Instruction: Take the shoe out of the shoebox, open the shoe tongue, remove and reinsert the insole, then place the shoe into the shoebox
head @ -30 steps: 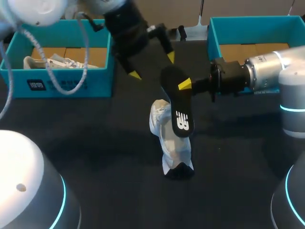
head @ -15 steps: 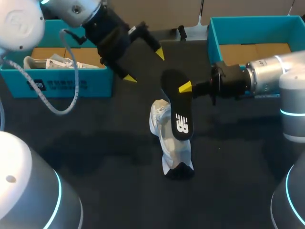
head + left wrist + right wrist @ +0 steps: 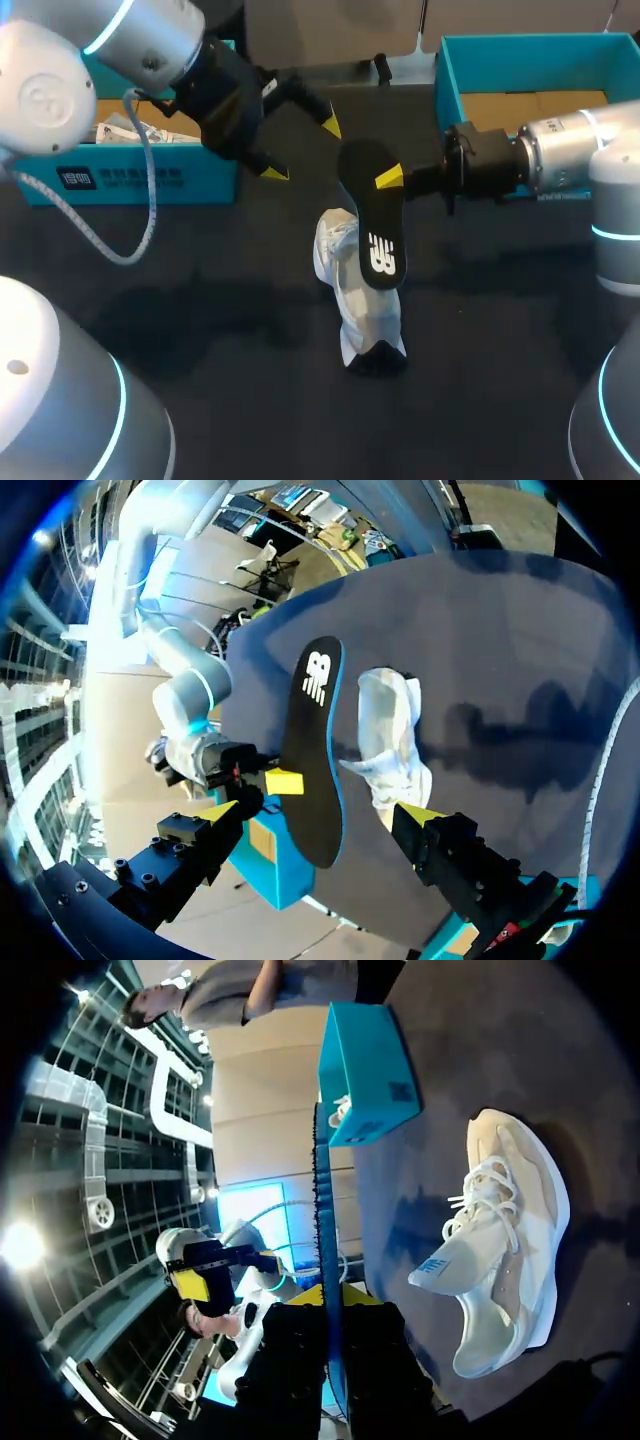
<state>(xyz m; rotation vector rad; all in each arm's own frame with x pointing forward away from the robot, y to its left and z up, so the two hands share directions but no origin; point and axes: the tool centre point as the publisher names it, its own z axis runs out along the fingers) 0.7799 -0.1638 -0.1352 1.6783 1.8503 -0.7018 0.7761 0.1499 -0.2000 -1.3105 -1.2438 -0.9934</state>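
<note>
right gripper [image 3: 385,180] pinches insole [image 3: 375,235] at one end | insole hangs over white shoe [image 3: 365,320] lying on tabletop [image 3: 200,300] | left gripper [image 3: 301,148] spread, empty, near insole

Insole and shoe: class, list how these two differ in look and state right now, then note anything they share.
The insole is black, thin and flat; the shoe is pale, bulky and laced. The insole is held up off the table, pinched by the right gripper; the shoe rests free on the table. Shared: both are foot-shaped and point roughly the same way in the head view.
</note>
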